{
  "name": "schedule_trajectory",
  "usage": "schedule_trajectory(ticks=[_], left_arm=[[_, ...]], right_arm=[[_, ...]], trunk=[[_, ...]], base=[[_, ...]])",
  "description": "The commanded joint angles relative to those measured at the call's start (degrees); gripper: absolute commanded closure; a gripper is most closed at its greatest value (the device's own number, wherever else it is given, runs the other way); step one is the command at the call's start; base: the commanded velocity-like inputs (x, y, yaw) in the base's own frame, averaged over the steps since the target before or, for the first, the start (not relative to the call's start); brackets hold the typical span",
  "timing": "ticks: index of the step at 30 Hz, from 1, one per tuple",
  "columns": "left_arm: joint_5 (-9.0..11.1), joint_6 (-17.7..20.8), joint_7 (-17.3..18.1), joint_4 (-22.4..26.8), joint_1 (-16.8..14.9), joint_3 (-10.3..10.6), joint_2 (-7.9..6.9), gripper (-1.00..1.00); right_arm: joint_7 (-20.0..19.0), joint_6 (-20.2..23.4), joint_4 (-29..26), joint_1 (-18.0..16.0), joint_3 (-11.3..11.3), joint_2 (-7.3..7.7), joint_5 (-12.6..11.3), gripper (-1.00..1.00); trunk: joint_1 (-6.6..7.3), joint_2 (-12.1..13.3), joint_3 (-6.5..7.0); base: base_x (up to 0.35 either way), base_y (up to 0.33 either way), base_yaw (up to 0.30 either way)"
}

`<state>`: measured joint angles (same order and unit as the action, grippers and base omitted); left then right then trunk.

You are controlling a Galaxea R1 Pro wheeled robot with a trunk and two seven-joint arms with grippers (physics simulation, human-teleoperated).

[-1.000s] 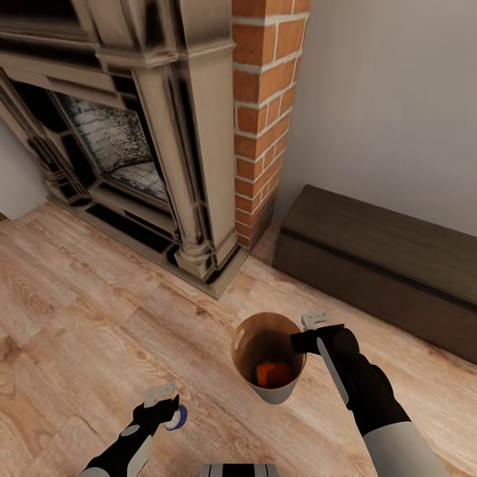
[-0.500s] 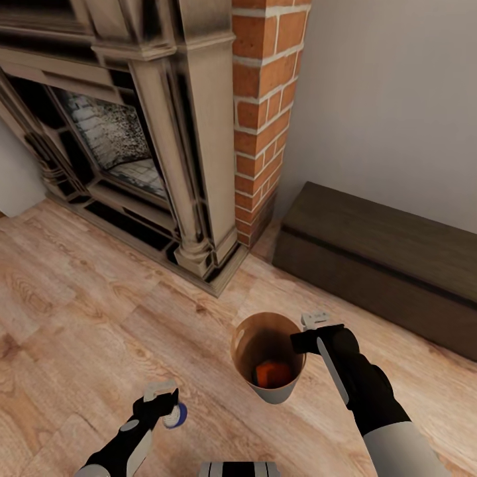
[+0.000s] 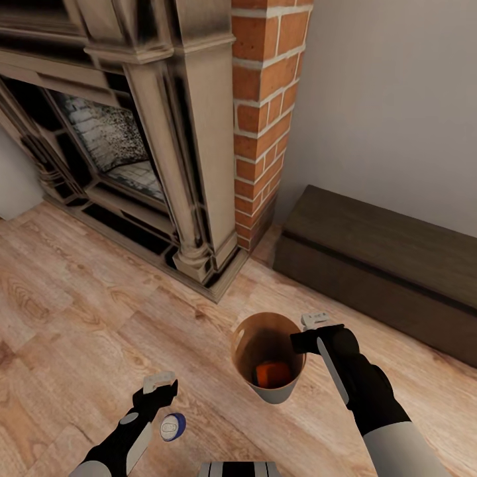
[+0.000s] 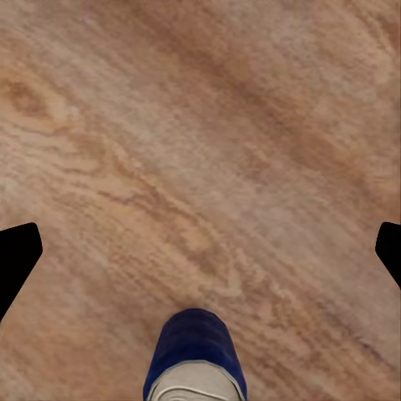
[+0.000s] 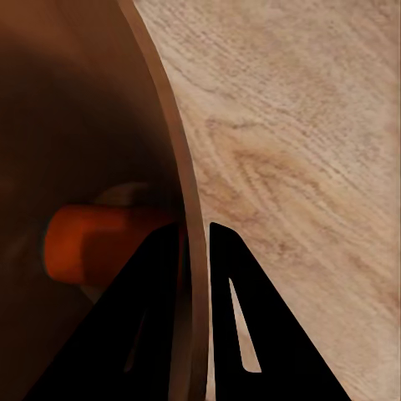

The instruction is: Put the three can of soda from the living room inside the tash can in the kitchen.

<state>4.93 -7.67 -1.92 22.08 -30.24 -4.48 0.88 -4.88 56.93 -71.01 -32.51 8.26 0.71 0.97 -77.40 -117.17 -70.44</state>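
The left gripper point(image 3: 161, 385) hovered over the pale wood-plank floor point(image 3: 79, 311) with its fingers spread wide and nothing between them; in the left wrist view the two dark fingertips point(image 4: 18, 255) stood at opposite edges of the frame. The dark blue soda can with a silvery round top point(image 3: 172, 426) sat just below and slightly to the right of that gripper, apart from both fingers, and appeared to be loose on or near the floor. Further right, the small round tapered bin, pale grey outside and glossy orange-brown inside point(image 3: 267, 392), was held off the floor by the right gripper point(image 3: 311, 334), whose fingers were closed on the bin's rim, one inside the wall and one outside, as the right wrist view confirmed. One orange soda can point(image 3: 270, 372) lay at the bottom of the bin. Risk, as a judgement: the unheld blue can may roll away from the left gripper, forcing a low grasp near the ornate stone fireplace point(image 3: 132, 132); a thin rim pinch may let the bin tilt and spill. Compared with one second earlier, the left gripper, already open, had moved forward, away from the blue can; the bin and right gripper were unchanged.
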Motion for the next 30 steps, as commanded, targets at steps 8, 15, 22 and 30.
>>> schedule_trajectory(ticks=[8, 15, 22, 30], left_arm=[[0.0, -0.1, 0.0, 0.2, 0.0, 0.0, -0.01, -1.00], [0.0, -0.3, 0.0, 0.2, 0.0, 0.0, -0.02, -1.00], [0.0, -0.3, 0.0, 0.3, 0.0, 0.0, -0.01, -1.00], [0.1, -0.3, 0.0, 0.3, 0.0, 0.0, -0.01, -1.00]], right_arm=[[-0.3, 0.0, 0.0, 0.0, 0.0, -0.01, -1.1, 1.00], [-0.3, 0.0, 0.0, 0.0, 0.0, -0.01, -1.1, 1.00], [-0.3, 0.0, 0.0, 0.0, 0.0, -0.01, -1.1, 1.00], [-0.3, 0.0, 0.0, 0.0, 0.0, -0.01, -1.1, 1.00]], trunk=[[0.00, 0.0, 0.00], [0.00, 0.0, 0.00], [0.00, 0.0, 0.00], [0.00, 0.0, 0.00]], base=[[0.002, 0.000, 0.000], [0.000, 0.000, 0.000], [0.000, 0.000, 0.000], [-0.091, 0.000, 0.000]])
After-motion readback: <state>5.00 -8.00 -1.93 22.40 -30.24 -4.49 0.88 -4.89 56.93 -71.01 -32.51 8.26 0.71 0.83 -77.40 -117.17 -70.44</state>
